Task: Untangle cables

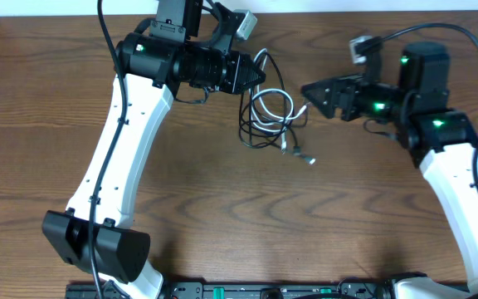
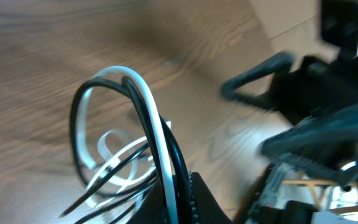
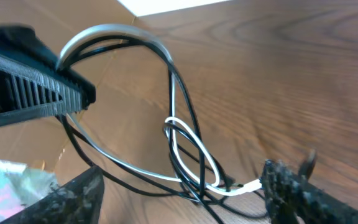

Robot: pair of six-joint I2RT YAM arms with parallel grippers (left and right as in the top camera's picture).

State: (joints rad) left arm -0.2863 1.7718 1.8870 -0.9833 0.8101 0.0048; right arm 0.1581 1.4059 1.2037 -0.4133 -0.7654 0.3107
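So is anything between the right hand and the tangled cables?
Nothing visible. Only brown wooden table shows between the open right hand and the thin black and white cables, which the left hand grips from the far side.

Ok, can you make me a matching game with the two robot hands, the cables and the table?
Things:
1. left gripper
2. right gripper
3. cables
4. table

Match each with:
A. brown wood
B. open
C. black and white, tangled in loops
D. shut on the cables

Right pairs: 1-D, 2-B, 3-C, 4-A.
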